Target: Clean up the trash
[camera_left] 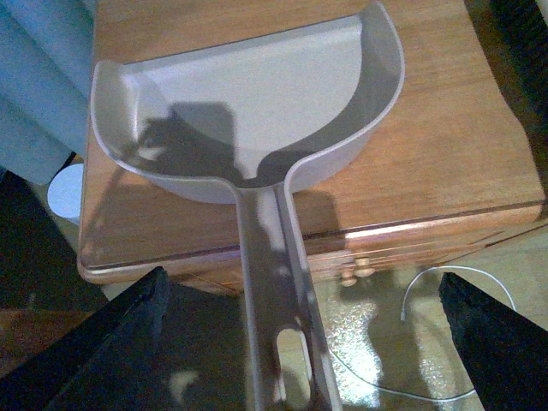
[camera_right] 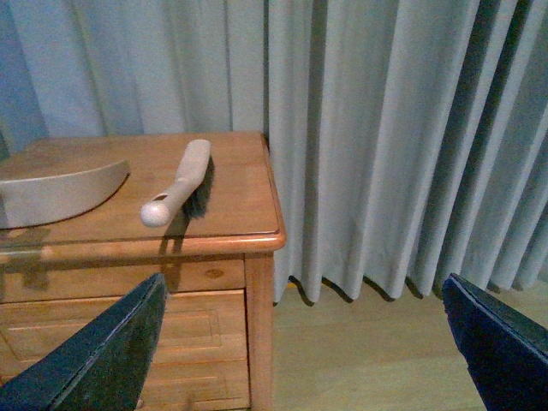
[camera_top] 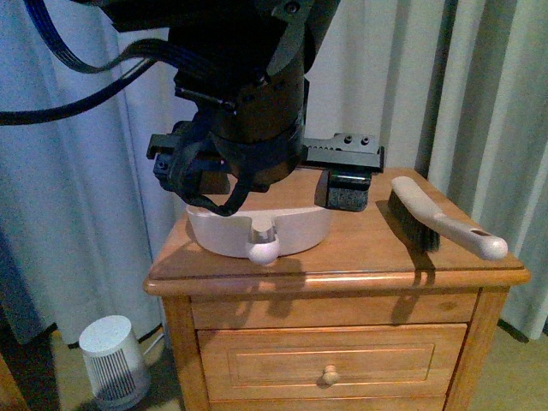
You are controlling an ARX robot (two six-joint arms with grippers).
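Observation:
No crumpled white wad of trash shows in any view. A beige dustpan (camera_top: pixel 295 229) lies on the wooden nightstand (camera_top: pixel 368 257), its handle (camera_top: pixel 261 247) sticking out over the front edge. My left gripper (camera_top: pixel 261 201) hovers open above that handle. In the left wrist view the open gripper (camera_left: pixel 301 287) straddles the handle (camera_left: pixel 274 282) without touching it, and the pan (camera_left: pixel 257 94) is empty. My right gripper (camera_right: pixel 304 287) is open and empty, off the nightstand's right side, above the floor. It is not in the front view.
A beige hand brush (camera_top: pixel 438 218) lies on the nightstand's right part, and it also shows in the right wrist view (camera_right: pixel 178 187). A small white round appliance (camera_top: pixel 111 360) stands on the floor at the left. A white cable (camera_left: pixel 428 282) lies on the floor. Curtains (camera_right: pixel 385 128) hang behind.

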